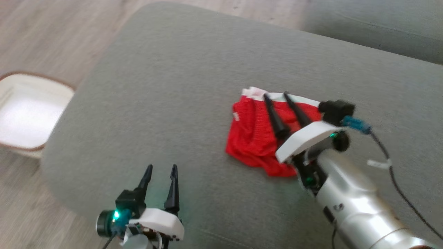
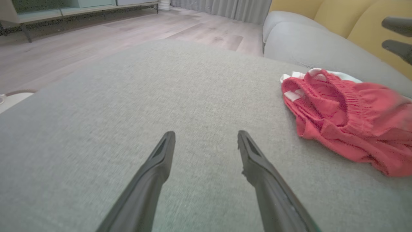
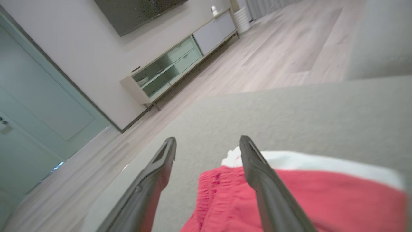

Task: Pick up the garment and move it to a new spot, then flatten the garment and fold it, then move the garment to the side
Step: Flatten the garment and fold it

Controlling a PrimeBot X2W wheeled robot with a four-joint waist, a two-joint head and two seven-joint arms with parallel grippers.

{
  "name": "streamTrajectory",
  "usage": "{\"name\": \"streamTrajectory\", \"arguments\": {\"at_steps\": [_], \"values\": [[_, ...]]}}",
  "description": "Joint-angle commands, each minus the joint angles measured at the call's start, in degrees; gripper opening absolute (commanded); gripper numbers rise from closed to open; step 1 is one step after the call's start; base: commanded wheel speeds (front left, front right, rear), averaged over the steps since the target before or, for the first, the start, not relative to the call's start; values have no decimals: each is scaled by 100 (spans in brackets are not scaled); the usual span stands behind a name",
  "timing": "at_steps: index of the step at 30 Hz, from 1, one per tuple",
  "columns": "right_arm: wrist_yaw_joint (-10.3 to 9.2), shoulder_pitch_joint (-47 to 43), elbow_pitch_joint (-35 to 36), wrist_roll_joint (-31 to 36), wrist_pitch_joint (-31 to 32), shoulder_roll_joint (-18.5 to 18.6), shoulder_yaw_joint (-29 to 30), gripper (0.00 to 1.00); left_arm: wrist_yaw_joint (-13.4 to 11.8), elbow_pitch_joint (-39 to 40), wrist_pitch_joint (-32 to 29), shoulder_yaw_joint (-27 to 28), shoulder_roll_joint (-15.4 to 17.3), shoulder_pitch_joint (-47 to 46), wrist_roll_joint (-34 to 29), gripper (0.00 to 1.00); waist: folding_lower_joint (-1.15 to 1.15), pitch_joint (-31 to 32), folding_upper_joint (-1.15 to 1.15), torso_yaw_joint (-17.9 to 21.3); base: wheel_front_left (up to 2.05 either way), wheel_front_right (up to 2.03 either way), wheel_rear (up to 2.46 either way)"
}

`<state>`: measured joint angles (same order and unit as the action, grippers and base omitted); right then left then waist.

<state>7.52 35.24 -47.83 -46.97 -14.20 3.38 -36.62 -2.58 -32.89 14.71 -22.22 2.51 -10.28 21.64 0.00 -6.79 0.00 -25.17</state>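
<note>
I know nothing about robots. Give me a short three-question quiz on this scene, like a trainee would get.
1. True or false: the left gripper and the right gripper both stand open.
2. The red shorts lie: A) on the wooden floor, B) on the grey cushion, C) in the basket.
3. Fill in: the ____ gripper's fingers reach over the shorts.
Key: 1 true; 2 B; 3 right.

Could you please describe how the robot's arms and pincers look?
The left pincer and right pincer each have two tapered black fingers on a white housing with green lights. The right forearm is silver, with a black cable and blue plug.
</note>
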Motion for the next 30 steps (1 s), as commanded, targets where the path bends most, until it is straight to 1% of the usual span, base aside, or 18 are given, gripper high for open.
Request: {"name": "streamTrajectory", "arguments": {"at_steps": [1,4,5,8,13,15,19,25,30], "values": [[-3,99,200,191,-76,-50,115,100,-32,214,29,227,37,-171,-72,100,0,34,0,270,0,0,0],[-3,-179,422,893,-78,-50,874,100,-66,381,29,438,37,-194,-279,100,0,76,0,634,0,0,0],[-3,-438,594,1303,-78,-50,1425,100,-98,515,29,580,37,-191,-428,100,0,99,0,867,0,0,0],[-3,-818,836,1958,-79,-50,2123,100,-135,666,29,777,37,-165,-645,100,0,131,0,1189,0,0,0],[-3,-1359,1168,2869,-79,-50,2763,100,-185,776,29,1152,37,-75,-926,100,0,217,0,1620,0,0,0],[-3,-1572,1306,3127,-79,-50,2951,100,-176,802,29,1273,37,-13,-1044,100,0,269,0,1744,0,0,0],[-3,-1983,1492,3323,-79,-50,3087,100,-121,784,29,1464,37,211,-1250,100,0,423,0,1950,0,0,0],[-3,-2506,1666,3454,-79,-50,2991,100,-72,833,29,1646,37,639,-1394,100,0,666,0,2156,0,0,0],[-3,-2722,1727,3369,-79,-50,2892,100,-67,920,29,1657,37,877,-1380,100,0,771,0,2248,0,0,0]]}}
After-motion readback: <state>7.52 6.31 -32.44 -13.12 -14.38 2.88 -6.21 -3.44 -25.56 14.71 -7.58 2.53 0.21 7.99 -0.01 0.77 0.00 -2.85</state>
